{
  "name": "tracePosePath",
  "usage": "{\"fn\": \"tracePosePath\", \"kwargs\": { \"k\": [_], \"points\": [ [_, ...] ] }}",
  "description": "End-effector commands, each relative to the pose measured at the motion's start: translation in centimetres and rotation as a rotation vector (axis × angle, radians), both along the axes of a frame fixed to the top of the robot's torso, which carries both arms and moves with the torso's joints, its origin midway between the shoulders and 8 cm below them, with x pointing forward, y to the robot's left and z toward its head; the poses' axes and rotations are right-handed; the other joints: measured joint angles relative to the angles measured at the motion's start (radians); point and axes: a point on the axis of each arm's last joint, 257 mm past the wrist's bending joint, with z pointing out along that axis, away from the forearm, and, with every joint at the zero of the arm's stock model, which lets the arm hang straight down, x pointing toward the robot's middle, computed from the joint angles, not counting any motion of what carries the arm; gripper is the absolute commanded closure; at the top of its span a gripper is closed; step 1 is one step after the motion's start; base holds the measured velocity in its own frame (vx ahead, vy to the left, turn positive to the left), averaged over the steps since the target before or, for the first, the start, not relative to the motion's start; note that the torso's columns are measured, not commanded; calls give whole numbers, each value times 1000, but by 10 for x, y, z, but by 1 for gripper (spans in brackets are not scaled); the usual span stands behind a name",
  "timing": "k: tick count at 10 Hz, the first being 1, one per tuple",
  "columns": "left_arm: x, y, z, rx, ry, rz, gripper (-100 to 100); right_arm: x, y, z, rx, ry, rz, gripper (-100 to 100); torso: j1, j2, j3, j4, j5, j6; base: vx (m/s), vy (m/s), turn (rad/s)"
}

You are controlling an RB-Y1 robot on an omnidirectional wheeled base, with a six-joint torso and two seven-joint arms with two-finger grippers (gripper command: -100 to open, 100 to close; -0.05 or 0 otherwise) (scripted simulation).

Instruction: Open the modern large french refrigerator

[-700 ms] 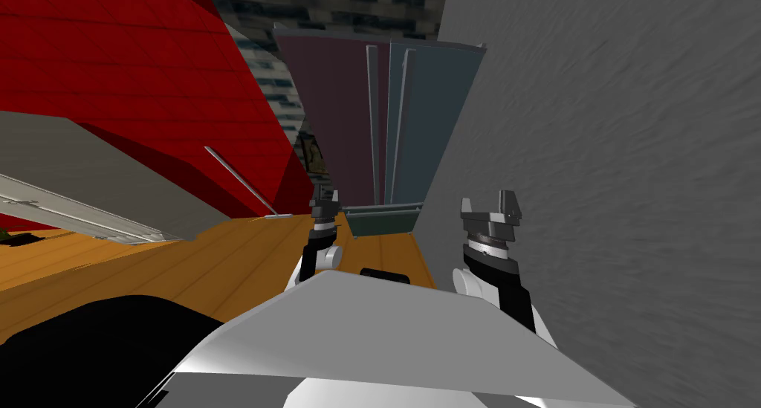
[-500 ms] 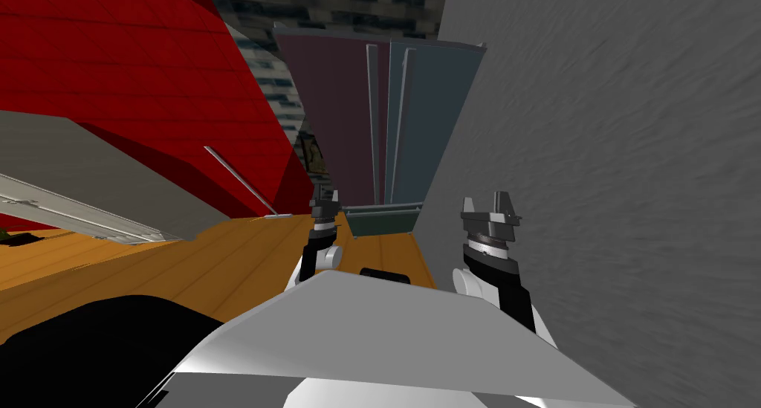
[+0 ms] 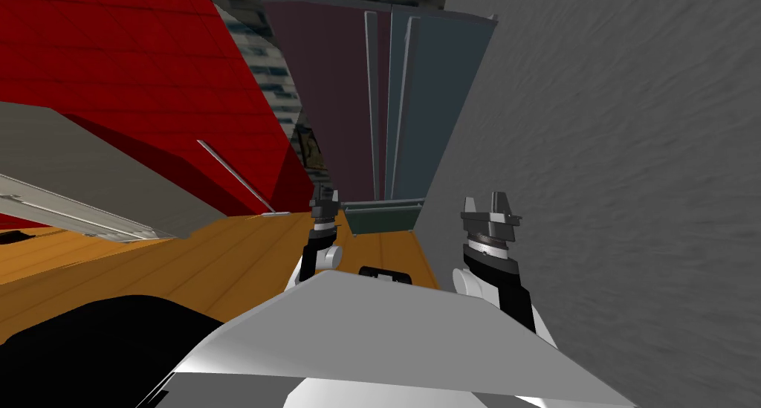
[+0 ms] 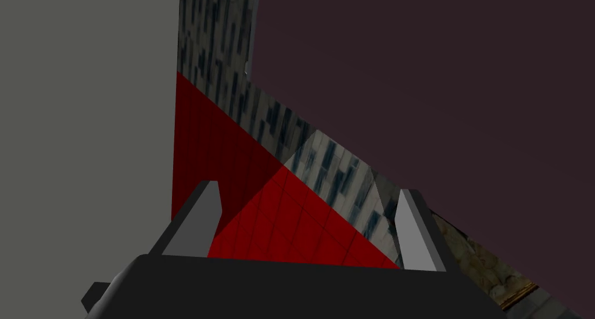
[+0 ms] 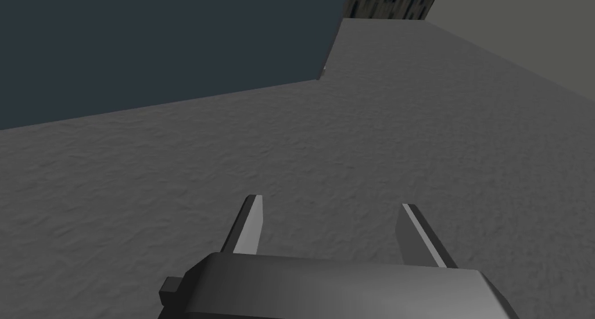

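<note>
The refrigerator stands straight ahead, its two tall doors shut: a dark maroon left door (image 3: pixel 334 91) and a slate-blue right door (image 3: pixel 438 106). Two light grey upright handles (image 3: pixel 370 106) (image 3: pixel 407 106) flank the middle seam, and a drawer (image 3: pixel 383 219) lies below. My left gripper (image 3: pixel 325 192) is open, low and short of the maroon door (image 4: pixel 436 100), nothing between its fingers (image 4: pixel 308 187). My right gripper (image 3: pixel 487 200) hangs open beside the grey wall, facing the blue door's edge (image 5: pixel 162 42), its jaws (image 5: pixel 331 201) empty.
A rough grey wall (image 3: pixel 609 166) runs close along my right side. A red wall with a slim upright bar in front and the grey side of a tall unit close in on the left. An orange wood floor (image 3: pixel 223 255) leads between them to the fridge.
The whole head picture has shifted and the refrigerator looms larger and higher: I have moved towards it. Both arms hold the same pose, with the grippers still open.
</note>
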Motion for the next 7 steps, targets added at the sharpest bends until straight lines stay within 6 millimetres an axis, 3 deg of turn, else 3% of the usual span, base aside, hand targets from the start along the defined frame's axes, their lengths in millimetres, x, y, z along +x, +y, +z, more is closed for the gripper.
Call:
{"fn": "tracePosePath", "kwargs": {
  "k": [1,2,3,4,7],
  "points": [
    [0,0,0,0,0,0,0,0,0,0,0,0,0,0,0,74,-148,74,0,0,0,0,0],
    [0,0,0,0,0,0,0,0,0,0,0,0,0,0,0,148,-295,148,0,0,0,0,0],
    [2,-3,-3,29,6,-20,-100,0,0,0,0,0,0,0,0,221,-443,221,0,0,19,-7,6],
    [3,-5,-6,47,10,-35,-100,0,0,0,0,0,0,0,0,255,-512,254,0,0,37,-20,8],
    [9,-5,-20,79,19,-76,-100,0,0,0,0,1,0,0,0,266,-538,267,0,0,62,-30,13]
  ]
}}
